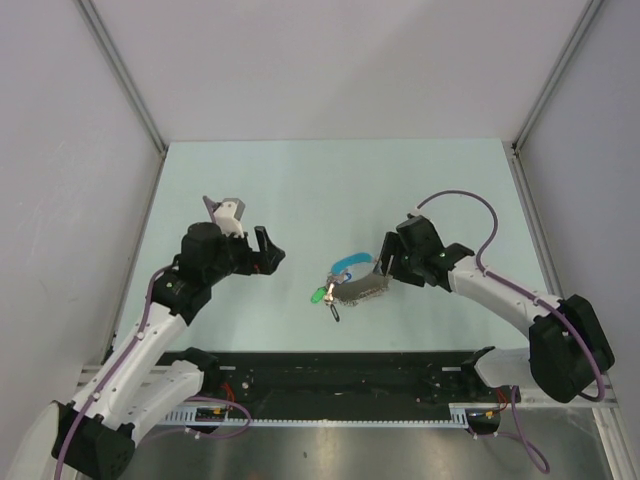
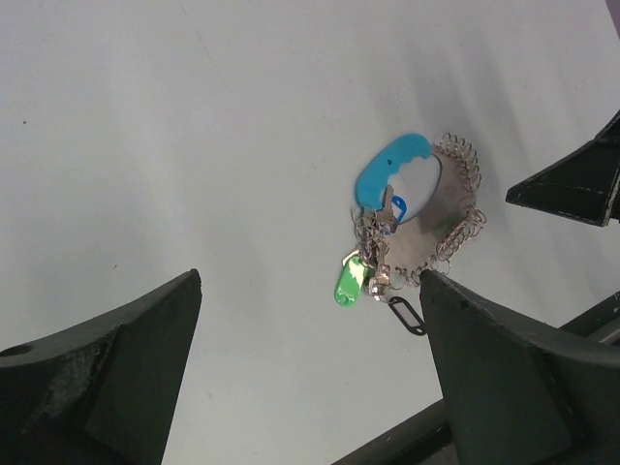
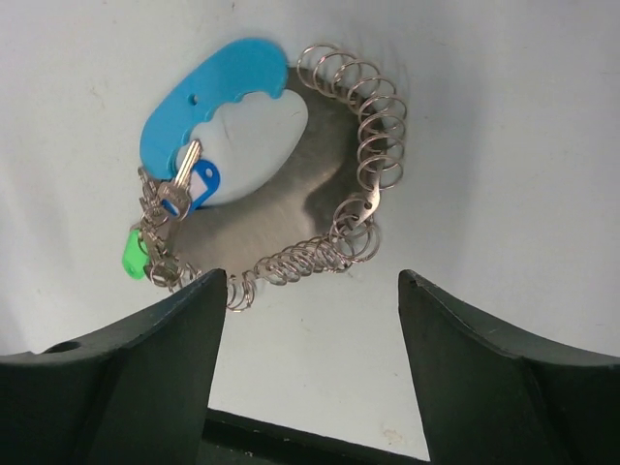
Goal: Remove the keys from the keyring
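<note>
Wide-spread claw (image 3: 312, 291) hangs over keys (image 3: 177, 191) beside ring chain (image 3: 374, 145).

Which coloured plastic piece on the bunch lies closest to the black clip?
The green tag: it sits at the same end as the black clip; the small dark-blue tag and the large light-blue piece lie farther off.

The keys (image 3: 177, 190) were found on the table (image 1: 300, 180), between the left gripper (image 1: 247, 231) and the right gripper (image 1: 384, 263), just beside the right one and well apart from the left. In the top view, a handle (image 1: 347, 264) was seen behind them, a chain of rings (image 1: 366, 290) curved to their right, a tag (image 1: 316, 297) at their left, and a clip (image 1: 335, 312) nearest the arm bases.
</note>
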{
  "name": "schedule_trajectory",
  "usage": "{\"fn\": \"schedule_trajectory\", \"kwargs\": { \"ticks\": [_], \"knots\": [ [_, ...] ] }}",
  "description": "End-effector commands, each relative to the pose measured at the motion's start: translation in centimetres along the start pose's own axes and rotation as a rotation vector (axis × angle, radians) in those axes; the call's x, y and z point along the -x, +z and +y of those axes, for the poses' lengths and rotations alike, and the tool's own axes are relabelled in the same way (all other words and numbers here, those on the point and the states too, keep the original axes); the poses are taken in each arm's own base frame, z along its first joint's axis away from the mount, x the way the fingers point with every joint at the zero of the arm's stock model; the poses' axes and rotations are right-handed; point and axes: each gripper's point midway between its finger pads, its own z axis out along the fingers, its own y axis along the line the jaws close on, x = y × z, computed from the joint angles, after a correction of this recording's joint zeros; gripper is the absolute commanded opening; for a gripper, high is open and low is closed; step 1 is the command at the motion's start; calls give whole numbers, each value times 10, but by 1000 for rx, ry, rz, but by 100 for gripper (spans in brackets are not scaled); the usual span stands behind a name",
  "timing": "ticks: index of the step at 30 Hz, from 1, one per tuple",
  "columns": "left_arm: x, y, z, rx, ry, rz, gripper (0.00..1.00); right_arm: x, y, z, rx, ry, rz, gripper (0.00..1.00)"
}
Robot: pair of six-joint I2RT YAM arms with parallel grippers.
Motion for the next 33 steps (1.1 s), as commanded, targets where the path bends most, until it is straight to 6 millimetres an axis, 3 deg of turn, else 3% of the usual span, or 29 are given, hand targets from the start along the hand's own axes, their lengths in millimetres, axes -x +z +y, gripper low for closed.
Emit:
{"fn": "schedule_trajectory", "kwargs": {
  "ticks": [1,6,16,21,26,31,33],
  "knots": [
    [21,-9,-11,-47,24,-64,98,11,2,-1,-28,48,-43,73],
    [22,-10,-18,-82,26,-81,98,29,11,5,21,70,-83,70],
    [25,-16,-17,-74,29,-99,98,16,33,-6,-78,174,-59,67],
    [29,-20,-18,-74,31,-126,99,27,41,29,72,105,-71,66],
    [31,-21,-19,-78,30,-132,99,36,48,41,73,109,-82,65],
    [30,-22,-19,-82,30,-133,99,44,49,61,147,-49,-101,65],
    [30,-22,-19,-81,30,-135,98,45,49,64,148,-18,-96,63]
  ]
}}
